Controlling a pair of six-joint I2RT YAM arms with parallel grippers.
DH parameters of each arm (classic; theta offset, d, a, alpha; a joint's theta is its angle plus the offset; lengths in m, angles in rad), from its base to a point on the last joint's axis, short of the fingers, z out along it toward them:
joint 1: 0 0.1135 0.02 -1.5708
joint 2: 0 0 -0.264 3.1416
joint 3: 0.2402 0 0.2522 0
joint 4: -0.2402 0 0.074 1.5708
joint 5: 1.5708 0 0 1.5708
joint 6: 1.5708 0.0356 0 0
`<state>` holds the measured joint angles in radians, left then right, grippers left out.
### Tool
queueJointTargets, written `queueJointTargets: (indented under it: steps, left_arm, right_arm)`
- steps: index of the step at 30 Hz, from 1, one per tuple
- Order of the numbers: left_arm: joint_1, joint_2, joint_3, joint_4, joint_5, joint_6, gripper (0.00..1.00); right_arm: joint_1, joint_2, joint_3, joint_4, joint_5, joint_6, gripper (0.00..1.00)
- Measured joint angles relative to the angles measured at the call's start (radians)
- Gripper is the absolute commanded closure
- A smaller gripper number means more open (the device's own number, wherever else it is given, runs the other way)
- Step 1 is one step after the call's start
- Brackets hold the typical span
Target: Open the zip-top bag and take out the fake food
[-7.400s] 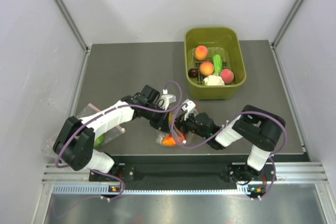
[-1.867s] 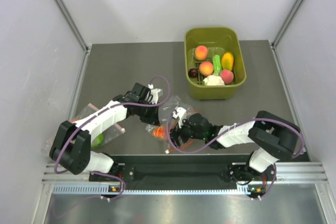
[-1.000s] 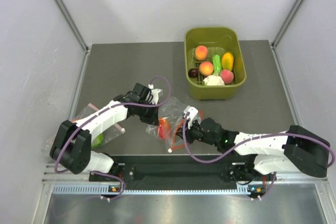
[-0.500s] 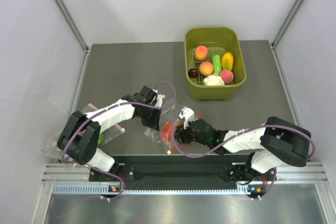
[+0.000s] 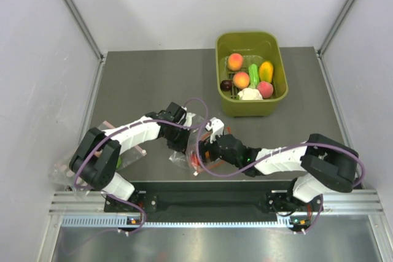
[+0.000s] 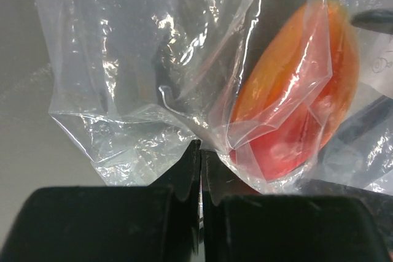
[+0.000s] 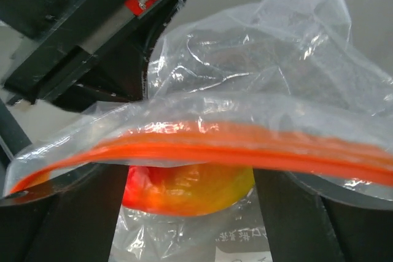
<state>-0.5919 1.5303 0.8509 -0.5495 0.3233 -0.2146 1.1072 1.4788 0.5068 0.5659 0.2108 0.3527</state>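
Zip-top bag (image 6: 116,65) lies crumpled on the dark table (image 5: 147,84) close to the front edge, just between the two grippers. The left gripper (image 6: 200,151) has its jaws pressed fully together, pinching a fold of the bag's clear plastic at the end away from the mouth. Beside that pinch, inside the bag, sits one piece of fake food (image 6: 301,96), a glossy fruit that is red at one end and runs through orange to yellow.

The right gripper (image 7: 187,179) faces the bag's mouth from the other side. Its fingers (image 7: 80,213) stand wide apart and clamp nothing. The orange-red zip strip (image 7: 233,142) stretches across the gap between them and past both fingers, with the red-and-yellow fruit showing just below it. The strip reads as one bright band with a thin second line along it, and whether it is sealed along its whole length cannot be told from here.

Well apart, at the back of the table, a little right of centre, stands a green bin (image 5: 249,110). In it lie a white cauliflower (image 5: 249,94), a green oblong piece (image 5: 253,72) and a yellow-orange piece (image 5: 266,70), together with three peaches (image 5: 235,61) and a small dark plum (image 5: 226,84).

At the left edge of the table, partly under the left arm, lies a second clear bag (image 5: 130,156) with a pale pink strip and a green object (image 5: 118,162) inside it
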Motion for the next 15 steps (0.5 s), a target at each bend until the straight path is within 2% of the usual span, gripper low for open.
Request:
queueJointTargets:
  steps: [8,9,12,13,15]
  left_arm:
    - [-0.014,-0.001,0.000,0.000,0.000,0.000,1.00]
    - [-0.015,-0.001,0.000,0.000,0.000,0.000,1.00]
    - [-0.018,-0.002,0.000,0.000,0.000,0.000,1.00]
    - [-0.019,-0.002,0.000,0.000,0.000,0.000,1.00]
    - [-0.020,-0.002,0.000,0.000,-0.001,0.000,1.00]
  right_arm:
    - [0.000,0.067,0.041,-0.029,0.016,0.066,0.18]
    - [0.001,0.068,0.049,-0.049,0.021,0.080,0.12]
    - [0.003,0.069,0.079,-0.126,0.032,0.122,0.10]
    - [0.006,0.069,0.086,-0.147,0.037,0.135,0.01]
    - [0.018,0.069,0.091,-0.178,0.048,0.159,0.00]
